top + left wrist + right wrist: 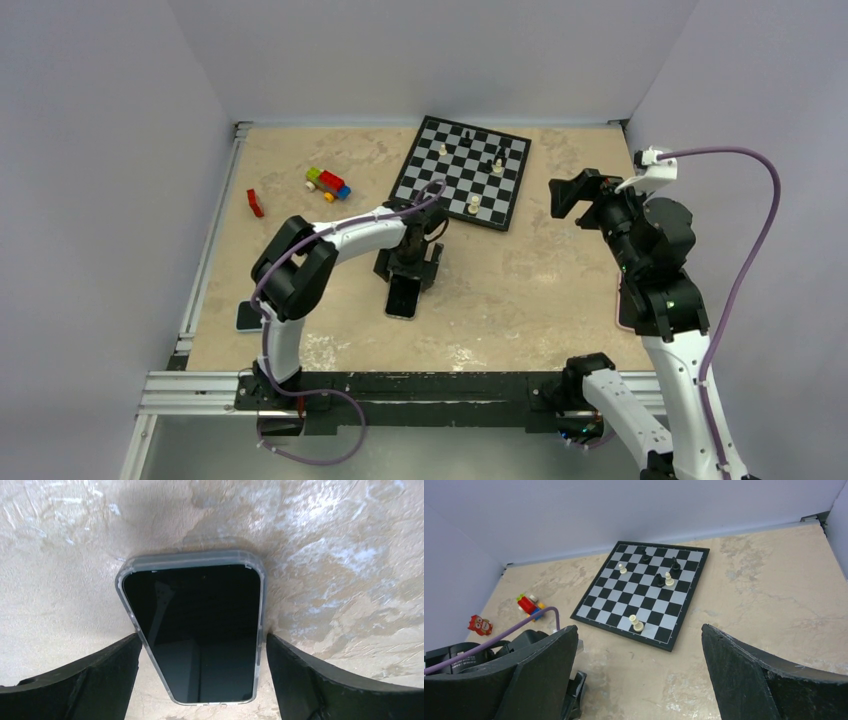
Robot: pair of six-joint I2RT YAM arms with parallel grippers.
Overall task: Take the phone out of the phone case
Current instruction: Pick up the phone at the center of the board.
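A black-screened phone [195, 630] lies face up on the table inside a clear case whose rim [190, 561] shows around it. In the top view the phone [402, 297] lies at mid-table, just below my left gripper [410, 262]. In the left wrist view my left gripper [202, 655] is open, with one finger [100, 675] on each side of the phone's near half, close to the case's long edges. My right gripper [575, 195] is open and empty, raised at the right; in its own view it [639, 675] hangs over bare table.
A chessboard [462, 172] with a few pieces lies at the back centre. A coloured toy-brick car [328, 184] and a small red toy [255, 202] lie at the back left. A flat dark object [248, 317] lies by the left rail.
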